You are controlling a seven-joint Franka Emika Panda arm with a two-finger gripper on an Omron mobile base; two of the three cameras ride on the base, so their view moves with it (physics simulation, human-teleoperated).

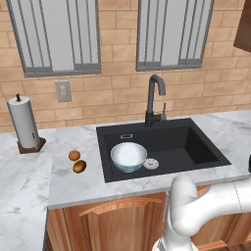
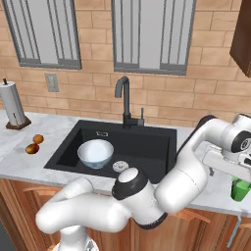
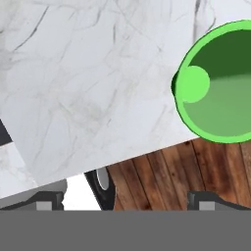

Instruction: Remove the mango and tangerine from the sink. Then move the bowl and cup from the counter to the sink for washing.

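Gleaming green cup, seemingly upright.

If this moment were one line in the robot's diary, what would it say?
fruit: mango, tangerine on counter | bowl in sink | gripper open above cup

White marble counter with grey veins — black sink, silver drain. Pale bluish-white glossy bowl. Bright orange tangerine, dull yellow-brown mango. Bright green cup — darker green inside. Tan brick wall; reddish wooden cabinets.
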